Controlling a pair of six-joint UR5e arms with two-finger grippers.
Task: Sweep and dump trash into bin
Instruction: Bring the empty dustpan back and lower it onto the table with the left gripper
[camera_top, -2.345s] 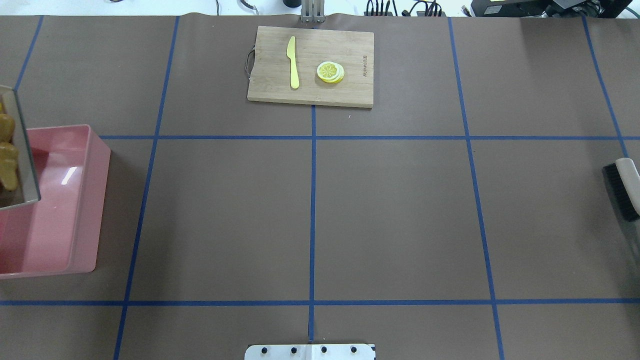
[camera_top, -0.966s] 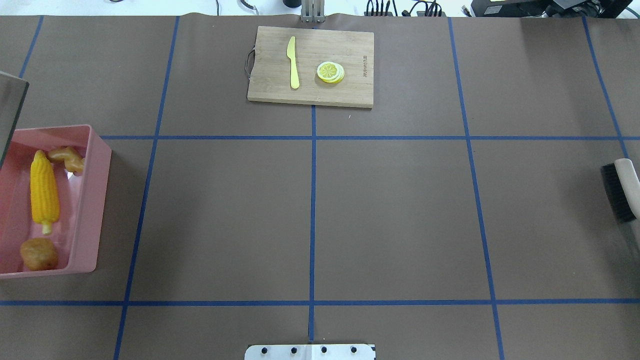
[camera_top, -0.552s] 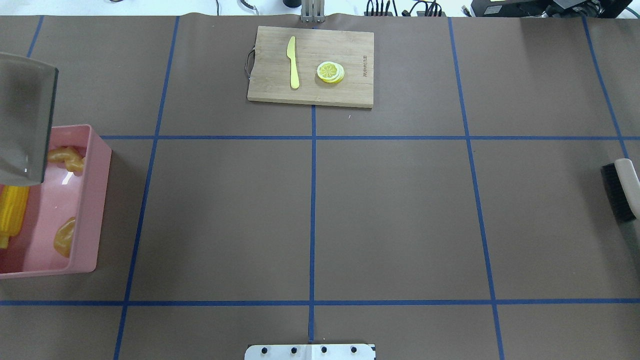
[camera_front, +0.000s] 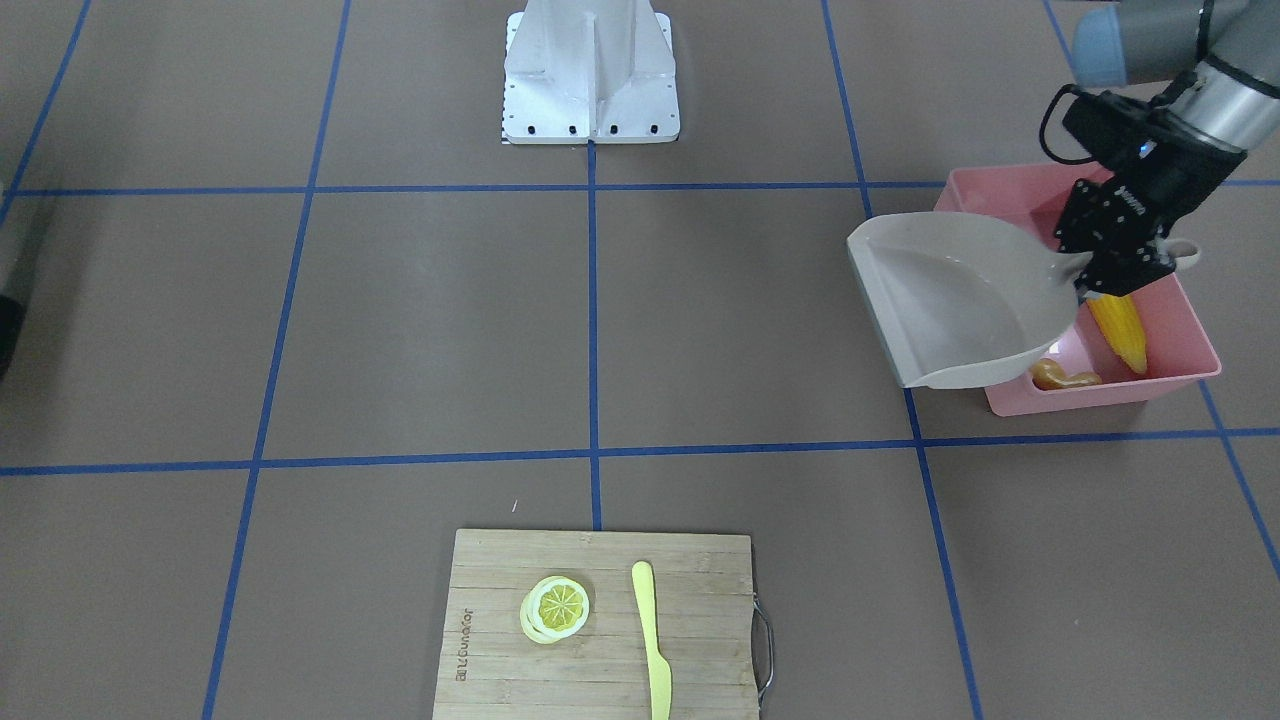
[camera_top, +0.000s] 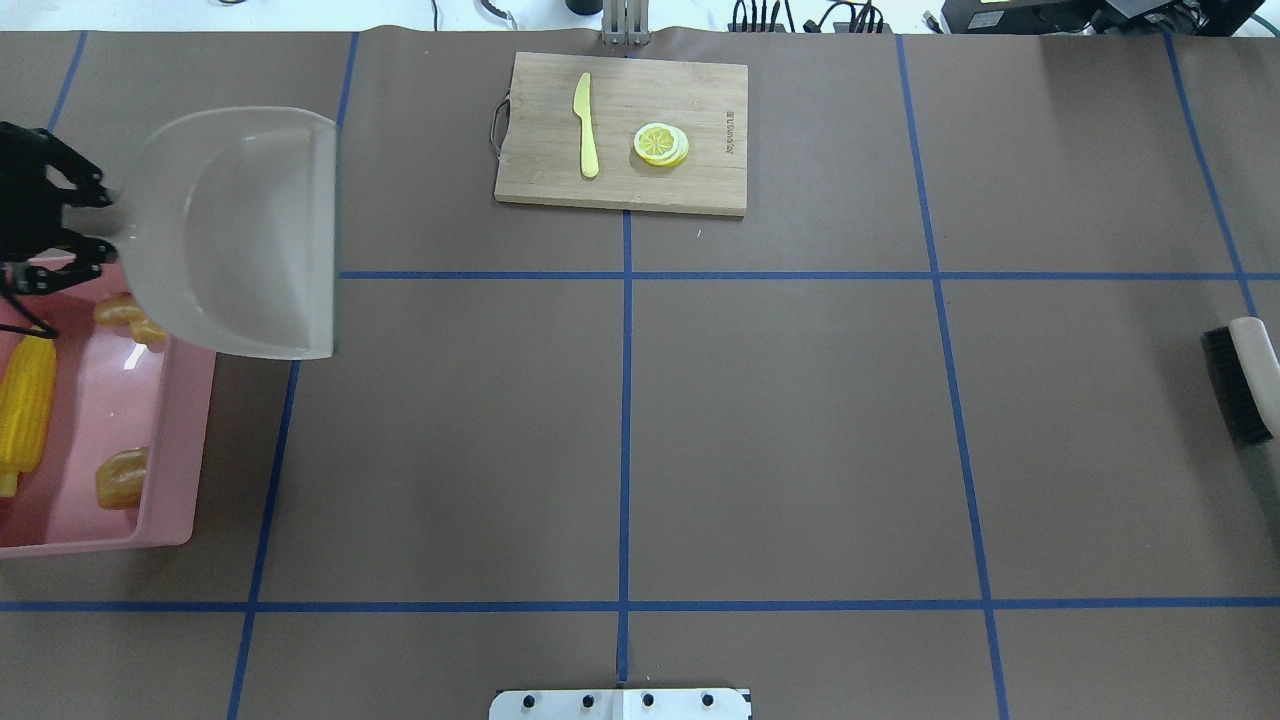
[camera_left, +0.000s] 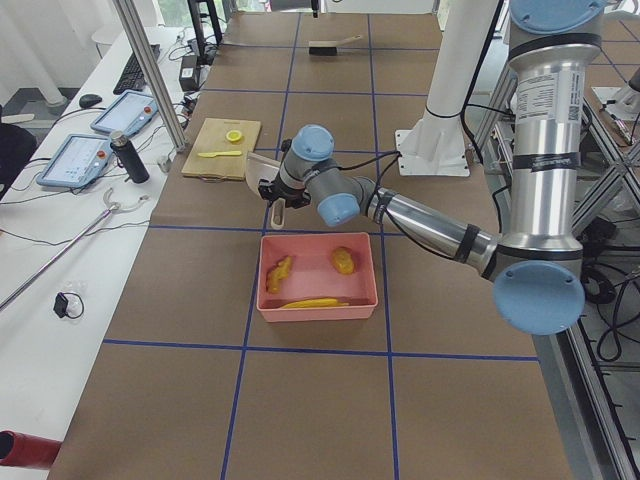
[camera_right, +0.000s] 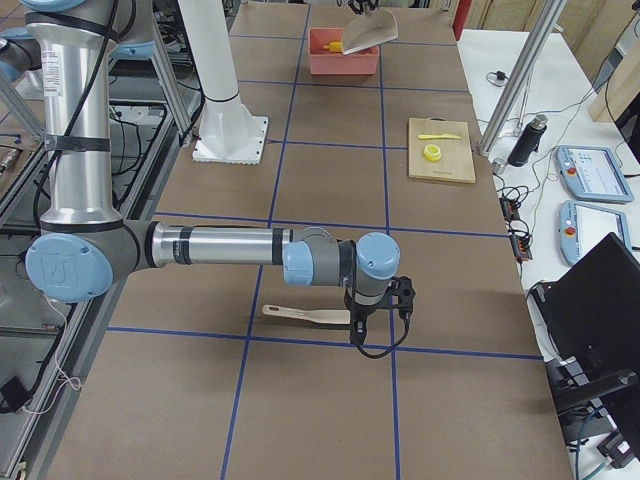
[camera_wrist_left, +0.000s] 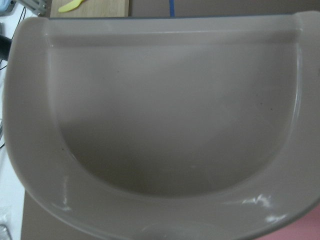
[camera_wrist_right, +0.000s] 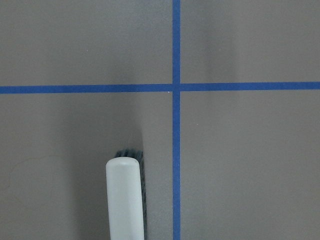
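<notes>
Jaws of the left gripper (camera_front: 1112, 262), at the upper right of the front-facing view, are pinched on the handle of a beige dustpan (camera_front: 950, 300). The scoop is held in the air and sticks out past the left rim of the pink bin (camera_front: 1090, 397), with its open mouth facing the frame's left. The left wrist view shows the scoop bare inside.

All three pieces of trash lie in the bin. The yellow corn cob (camera_front: 1120, 335) is just below the gripper. The knobbly ginger root (camera_front: 1062, 378) is in the bin's lower left corner. The brown potato (camera_top: 122, 478) shows at the lower left of the overhead view.

The right gripper (camera_right: 372, 318), low and central in the right side view, is at a brush (camera_right: 300, 315). Whether its jaws are spread or pressed together cannot be told.

A cutting board (camera_top: 620, 185) at the top centre of the overhead view holds a lemon slice (camera_top: 660, 144) and a plastic knife (camera_top: 586, 125).

No trash shows on the brown table (camera_top: 780, 430), so sweeping and dumping look finished. What is left is probably only to put down the dustpan.
</notes>
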